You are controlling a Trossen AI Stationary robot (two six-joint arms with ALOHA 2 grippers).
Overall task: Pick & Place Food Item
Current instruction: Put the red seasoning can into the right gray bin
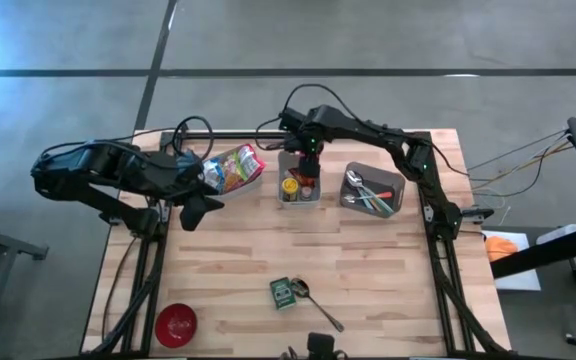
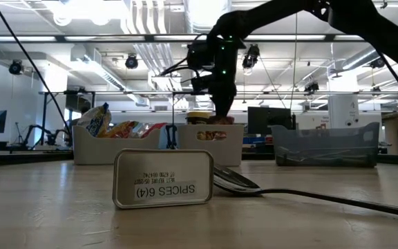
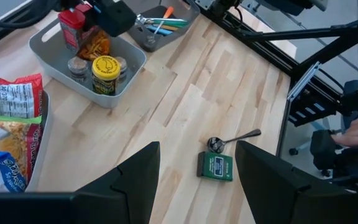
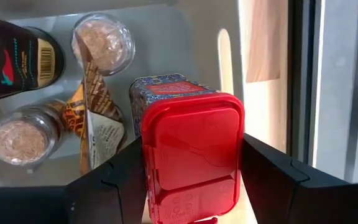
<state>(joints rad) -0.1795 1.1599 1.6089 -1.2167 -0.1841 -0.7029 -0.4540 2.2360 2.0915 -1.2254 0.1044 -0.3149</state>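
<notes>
The right gripper fingers clamp a red-lidded container above the middle bin, apparently clear of its floor. The left gripper hangs over the worktop, fingers apart, empty.

The tin reads "SPICES 6(4)", upside down.

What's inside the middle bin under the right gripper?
In the bin: a red-lidded tin between the right gripper's fingers, a yellow-lidded jar, two small jars, a packet. The bin floor beneath is partly hidden.
</notes>
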